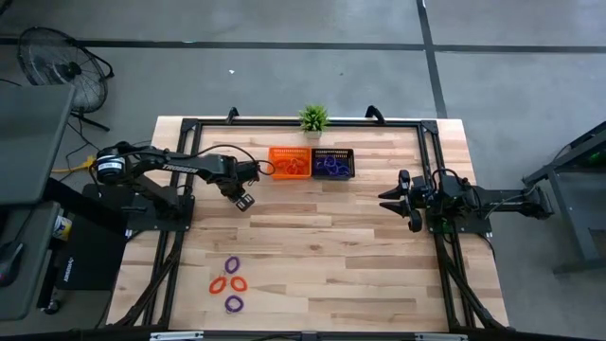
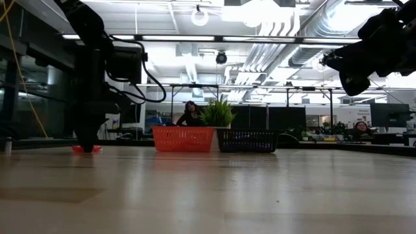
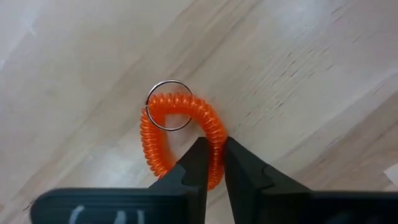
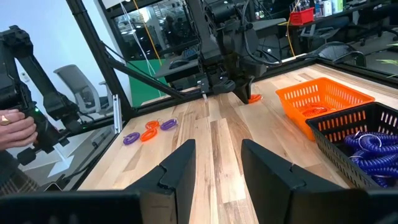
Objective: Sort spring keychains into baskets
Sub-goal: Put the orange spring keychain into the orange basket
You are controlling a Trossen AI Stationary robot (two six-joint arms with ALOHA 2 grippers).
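Currently we judge the sort roughly half done. On the table [image 1: 312,237], the orange basket [image 1: 289,162] and black basket [image 1: 333,164] sit touching at 12 o'clock, holding orange and purple coils respectively. Four spring keychains [image 1: 229,282] wait near 7 o'clock. The left gripper [image 3: 211,163] pinches an orange keychain [image 3: 180,134] lying on the wood, just 9 o'clock of the orange basket. The right gripper [image 4: 214,163] idles at 3 o'clock, fingers parted, empty.

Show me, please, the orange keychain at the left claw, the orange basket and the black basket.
Orange keychain [image 3: 163,134]: left wrist view, on its coil.
Orange basket [image 1: 278,153]: high view, on its rim.
Black basket [image 2: 247,140]: low view, on its mesh wall.
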